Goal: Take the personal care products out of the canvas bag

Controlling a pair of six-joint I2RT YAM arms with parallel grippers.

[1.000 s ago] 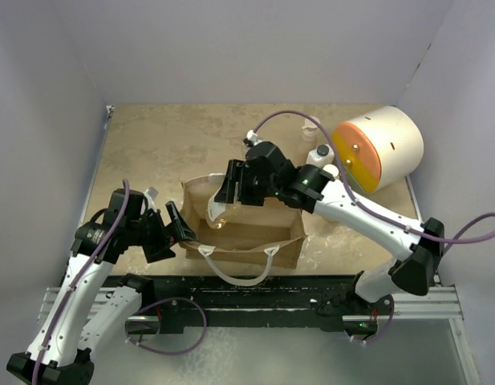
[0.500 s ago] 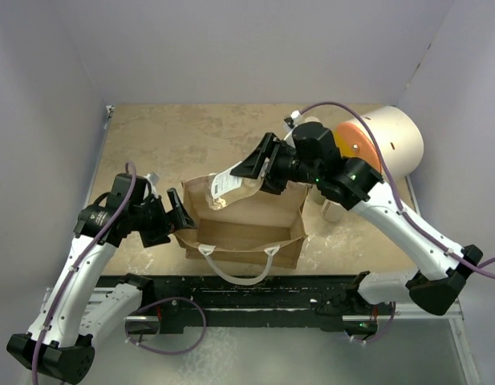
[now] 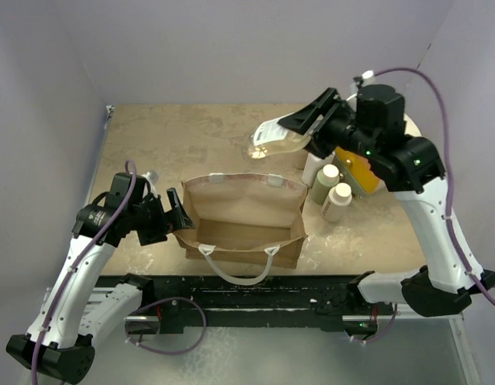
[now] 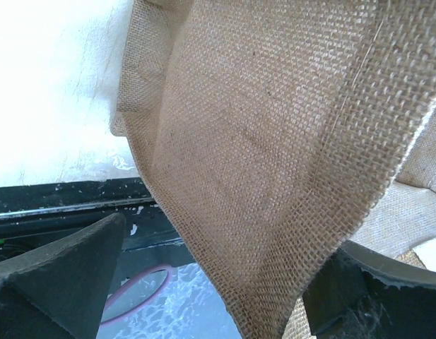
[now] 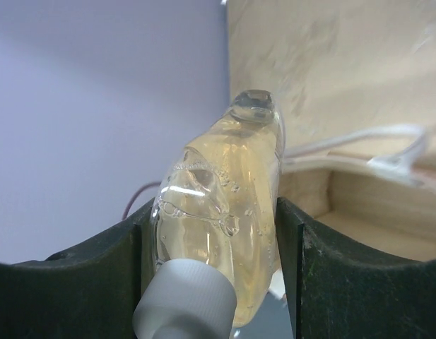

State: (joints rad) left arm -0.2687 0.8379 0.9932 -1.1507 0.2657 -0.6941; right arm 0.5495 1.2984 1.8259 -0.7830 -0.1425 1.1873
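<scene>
The tan canvas bag (image 3: 243, 241) stands open at the front centre. No bottle shows on its visible floor. My right gripper (image 3: 302, 132) is shut on the small amber white-capped bottle (image 3: 267, 143), holding it on its side in the air behind the bag's back rim. In the right wrist view the bottle (image 5: 225, 191) fills the gap between both fingers (image 5: 345, 275). My left gripper (image 3: 176, 218) is open and straddles the bag's left wall (image 4: 274, 162). A white bottle (image 3: 313, 168), an olive-green cream-capped bottle (image 3: 324, 186) and a cream wide-capped bottle (image 3: 337, 204) stand right of the bag. The pump bottle is hidden.
The large cylinder's orange face (image 3: 355, 168) shows behind the three bottles, mostly covered by my right arm. The white rope handle (image 3: 235, 269) hangs over the bag's front. Grey walls close in the back and sides. The black rail (image 3: 247, 293) runs along the near edge.
My right gripper has lifted the amber bottle out of the bag and carried it up and to the back right. My left gripper has stayed at the bag's left wall.
</scene>
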